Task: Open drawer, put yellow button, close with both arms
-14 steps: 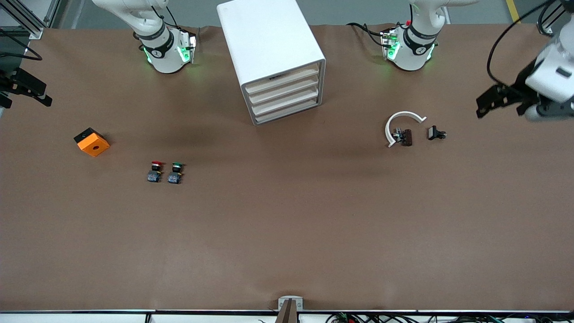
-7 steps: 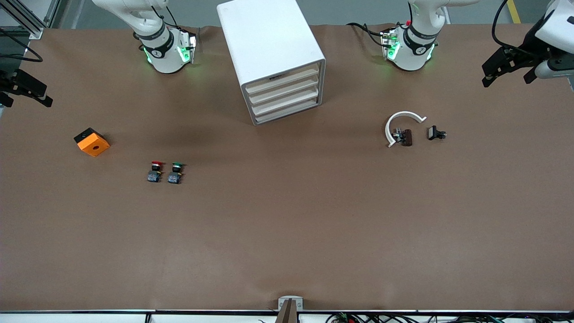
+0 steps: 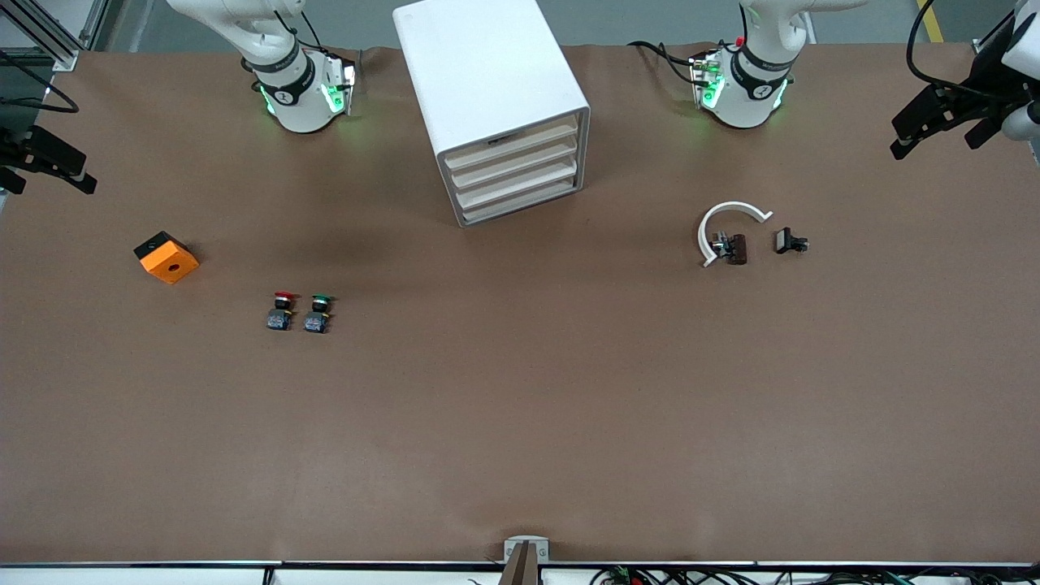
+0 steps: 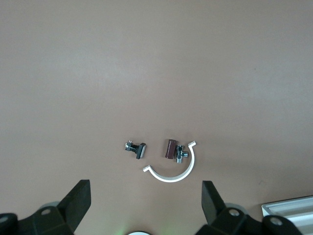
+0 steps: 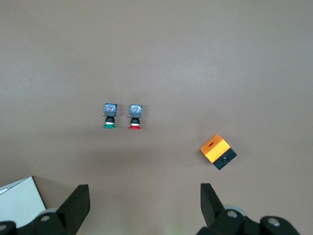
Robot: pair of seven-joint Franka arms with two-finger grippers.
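The white cabinet (image 3: 496, 106) stands on the desk (image 3: 520, 422) between the two arm bases, and its top drawer (image 3: 513, 145) is pushed in. The yellow button shows on the desk. The left claw (image 3: 934, 122) hangs spread over the desk's left-arm end; the right claw (image 3: 49, 166) hangs spread over the right-arm end, both holding nothing.

Both arms are running off the frame edges, the white cabinet (image 3: 491, 106) is losing its top corner there, and the closed drawer (image 3: 512, 146) is hiding its contents.
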